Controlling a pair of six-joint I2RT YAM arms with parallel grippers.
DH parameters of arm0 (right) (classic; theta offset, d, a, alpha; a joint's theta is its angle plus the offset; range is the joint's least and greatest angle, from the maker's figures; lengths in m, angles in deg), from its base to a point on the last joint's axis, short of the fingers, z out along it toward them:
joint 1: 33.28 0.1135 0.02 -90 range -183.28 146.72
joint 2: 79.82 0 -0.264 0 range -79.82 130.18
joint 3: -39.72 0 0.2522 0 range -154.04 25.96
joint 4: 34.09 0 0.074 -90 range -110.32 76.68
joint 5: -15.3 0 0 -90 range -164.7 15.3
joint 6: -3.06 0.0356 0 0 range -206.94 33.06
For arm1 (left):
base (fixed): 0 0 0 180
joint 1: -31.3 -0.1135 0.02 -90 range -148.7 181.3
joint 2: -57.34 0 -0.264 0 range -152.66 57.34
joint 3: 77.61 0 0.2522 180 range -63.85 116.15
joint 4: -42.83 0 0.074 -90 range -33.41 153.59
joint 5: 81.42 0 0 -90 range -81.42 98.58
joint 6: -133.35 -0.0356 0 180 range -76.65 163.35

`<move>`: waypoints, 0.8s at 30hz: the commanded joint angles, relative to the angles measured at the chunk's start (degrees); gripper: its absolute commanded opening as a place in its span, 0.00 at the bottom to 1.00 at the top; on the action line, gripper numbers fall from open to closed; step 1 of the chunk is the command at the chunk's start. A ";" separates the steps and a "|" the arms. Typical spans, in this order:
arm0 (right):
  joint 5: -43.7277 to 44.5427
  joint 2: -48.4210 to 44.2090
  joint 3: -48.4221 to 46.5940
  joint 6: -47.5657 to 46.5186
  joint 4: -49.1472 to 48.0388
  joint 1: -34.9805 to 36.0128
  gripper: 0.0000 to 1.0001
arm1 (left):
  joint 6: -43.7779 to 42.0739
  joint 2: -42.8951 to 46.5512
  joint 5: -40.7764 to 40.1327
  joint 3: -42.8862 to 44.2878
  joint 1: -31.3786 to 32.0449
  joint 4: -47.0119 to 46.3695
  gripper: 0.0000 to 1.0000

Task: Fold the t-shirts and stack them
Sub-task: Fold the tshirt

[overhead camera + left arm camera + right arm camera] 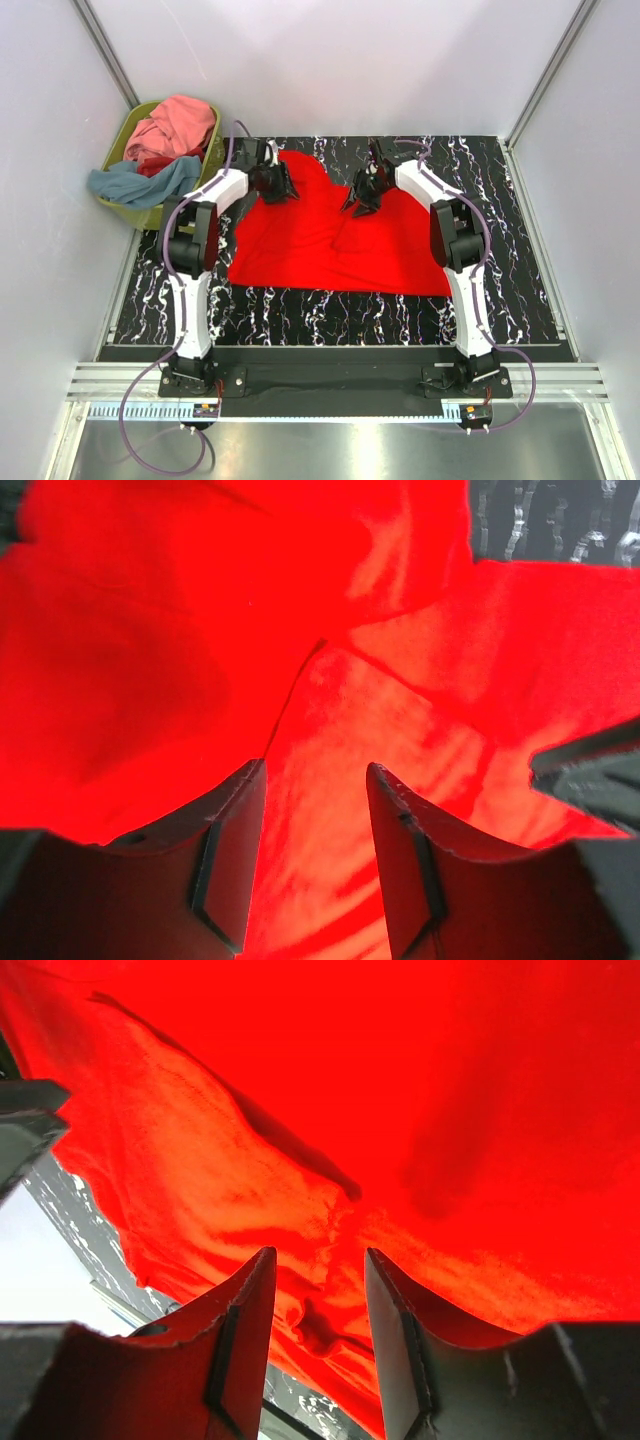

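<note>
The bright red cloth t-shirt [330, 240] is lying spread on the black marbled surface [500, 300]. The left hand [276, 186] and right hand [360, 196] are hovering over its far edge and hiding part of it, each with jaws parted and gripping nothing. A pink cloth shirt [180, 125] and a grey-blue cloth shirt [140, 182] are spilling over the olive-green plastic basket [122, 208], covering most of it.

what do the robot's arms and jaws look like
Both the left arm and the right arm have white links with black joints and black, wedge-shaped jaws. A thin purple cable runs along each arm and loops out at its base.
</note>
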 commanded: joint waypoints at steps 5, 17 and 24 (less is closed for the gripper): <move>-3.07 1.58 -3.02 1.32 -0.80 -0.04 0.48 | 1.10 -3.19 -4.89 3.58 1.90 -8.73 0.46; -3.15 1.05 -1.27 1.06 -1.24 -0.04 0.48 | 2.76 -6.88 -7.88 4.28 2.25 -13.13 0.41; -3.42 1.05 0.05 2.03 -2.38 -0.04 0.48 | 4.70 -8.82 -4.63 5.95 2.69 -14.01 0.32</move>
